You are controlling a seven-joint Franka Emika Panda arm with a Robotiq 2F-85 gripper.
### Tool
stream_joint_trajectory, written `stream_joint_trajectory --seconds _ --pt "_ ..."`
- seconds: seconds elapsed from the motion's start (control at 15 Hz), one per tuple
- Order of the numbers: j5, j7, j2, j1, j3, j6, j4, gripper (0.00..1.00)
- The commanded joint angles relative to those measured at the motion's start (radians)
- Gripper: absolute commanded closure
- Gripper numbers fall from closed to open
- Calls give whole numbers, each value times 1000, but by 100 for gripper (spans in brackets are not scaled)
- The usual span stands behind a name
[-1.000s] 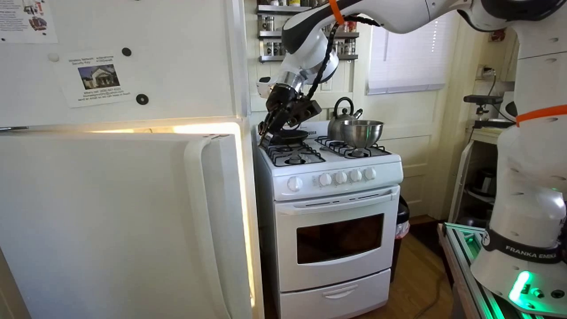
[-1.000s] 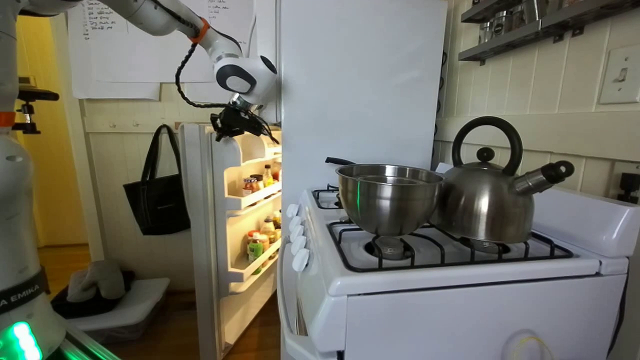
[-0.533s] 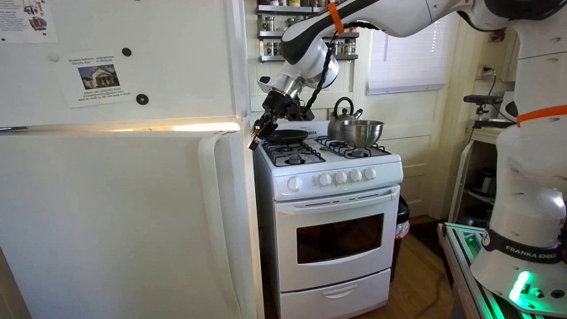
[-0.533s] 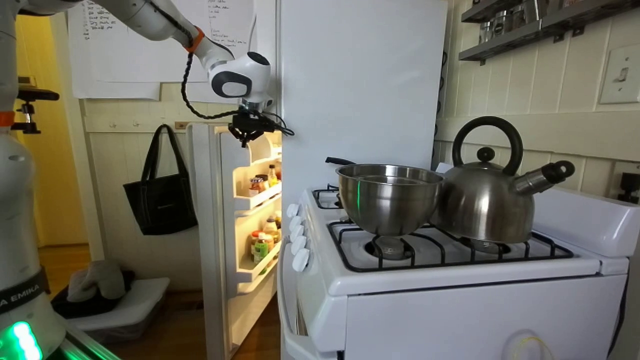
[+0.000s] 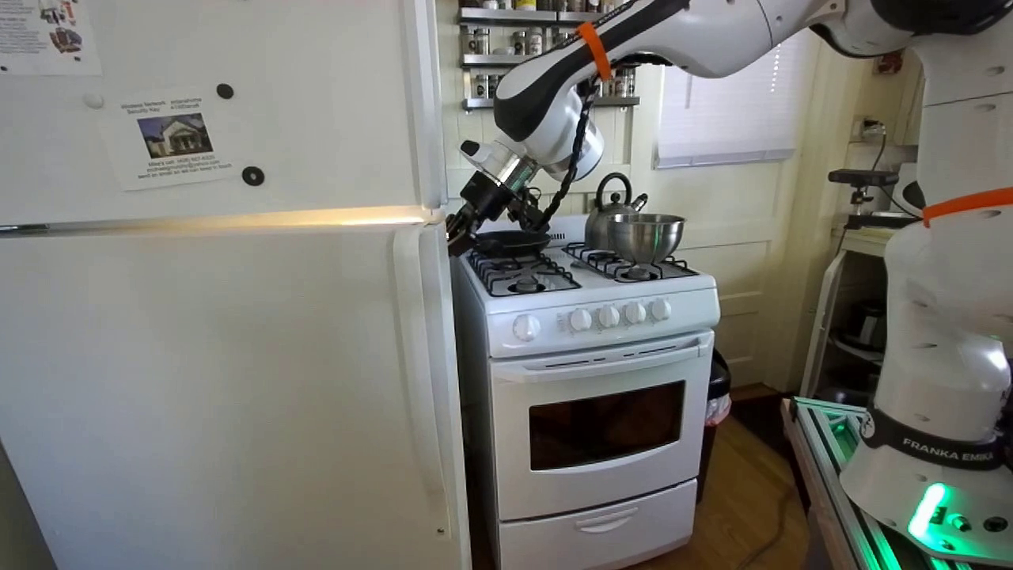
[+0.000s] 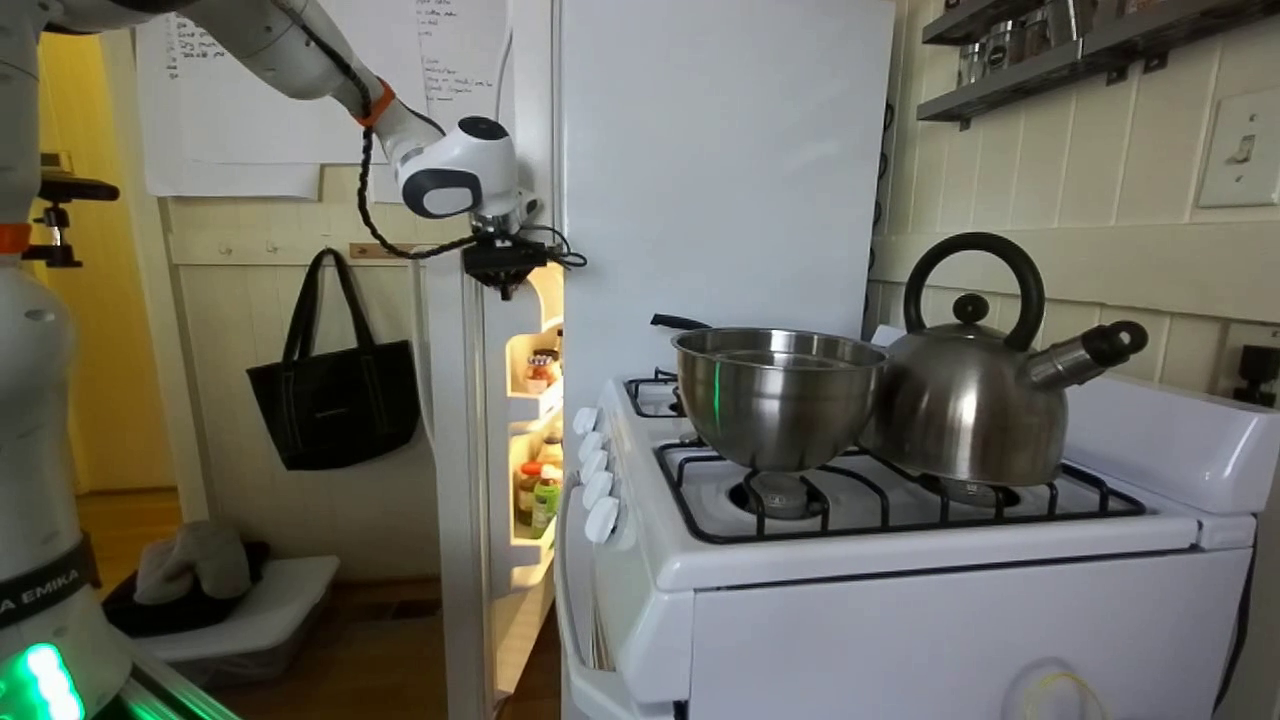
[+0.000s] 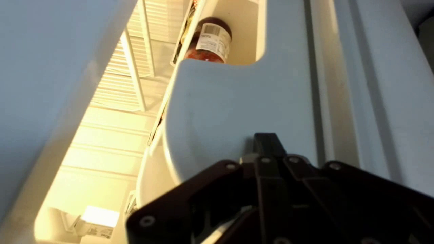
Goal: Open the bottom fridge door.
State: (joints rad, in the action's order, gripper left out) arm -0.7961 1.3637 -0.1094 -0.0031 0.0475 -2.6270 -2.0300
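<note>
1. White bottom fridge door [image 5: 214,388], between 8 and 9 o'clock in an exterior view: ajar, but has been swung in toward the fridge body [image 6: 720,170] over the last second. Wrong way for an open task; judged as ground lost, not progress.
2. Arm [image 6: 460,160], between 10 and 11 o'clock in an exterior view: lowered slightly since half a second ago. Door's inward swing apparently not being checked by it.
3. Light strip [image 5: 356,217], 10 o'clock in an exterior view: now seen along the door top only; the stretch down the free side, visible a second ago, has been lost. Nearer to closed.
4. Gripper [image 7: 269,145], 4 o'clock in the wrist view: pressed together, nothing seen pinched. Tip is held at the door's inner face [image 7: 234,98]; contact cannot be confirmed. Placement judged usable for an outward push, toward 3 o'clock there. If the closing isn't stopped, trapping against the body is risked.
5. Jar [image 7: 212,40], 12 o'clock in the wrist view, in the door bin [image 7: 244,37]: could be tipped by a jerk. Slow, steady push advised.
</note>
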Motion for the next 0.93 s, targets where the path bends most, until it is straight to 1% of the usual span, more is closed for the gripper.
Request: stream_joint_trajectory --seconds 0.0,0.13,0.2,0.4,0.73,0.87 --pt "-89 12 -11 7 23 35 -12 100" --pt "-134 11 -2 1 22 71 -17 100" --pt "-161 0 11 -9 23 132 -14 100" --pt "-248 26 38 -23 9 312 -7 100" --pt "-344 118 118 -23 -10 561 0 100" --pt "-372 140 121 -27 -29 685 17 100"
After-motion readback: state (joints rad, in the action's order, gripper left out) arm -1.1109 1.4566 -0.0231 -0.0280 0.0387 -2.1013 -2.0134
